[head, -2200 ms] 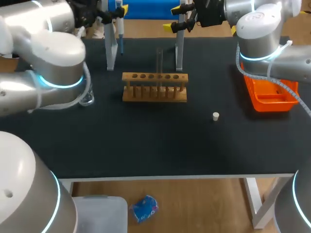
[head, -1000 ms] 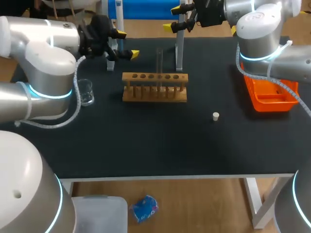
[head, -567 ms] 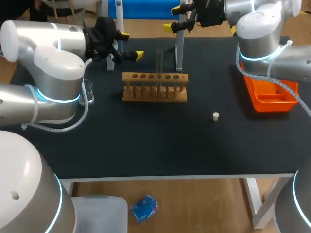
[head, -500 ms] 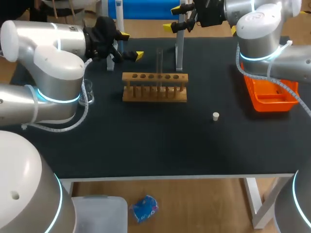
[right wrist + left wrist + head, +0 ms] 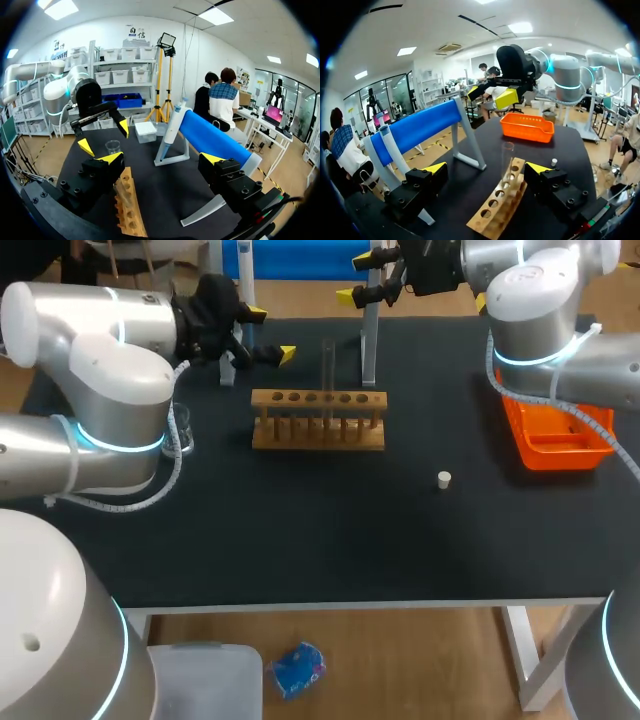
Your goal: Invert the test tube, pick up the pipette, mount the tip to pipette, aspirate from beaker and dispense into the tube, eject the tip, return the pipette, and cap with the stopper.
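A clear test tube (image 5: 328, 368) stands upright in the wooden rack (image 5: 318, 421) at mid-table; the left wrist view has the tube (image 5: 506, 161) just ahead of my fingers, over the rack (image 5: 499, 204). My left gripper (image 5: 268, 334) hovers open to the rear left of the rack, holding nothing. My right gripper (image 5: 355, 278) hangs open high over the table's back edge, also empty. The pipette (image 5: 172, 126) hangs on the blue-barred stand (image 5: 215, 141). A small white stopper (image 5: 444, 478) lies right of the rack. The beaker (image 5: 179, 431) is partly hidden behind my left arm.
An orange tray (image 5: 556, 437) sits at the right edge under my right arm. The stand's white legs (image 5: 368, 342) rise behind the rack. A white box (image 5: 146, 134) sits beyond the stand. Bare black tabletop (image 5: 330, 540) lies in front of the rack.
My left arm has swung in from the back left, bringing its open gripper lower and nearer the rack's left end, then held still. The right arm has not moved.
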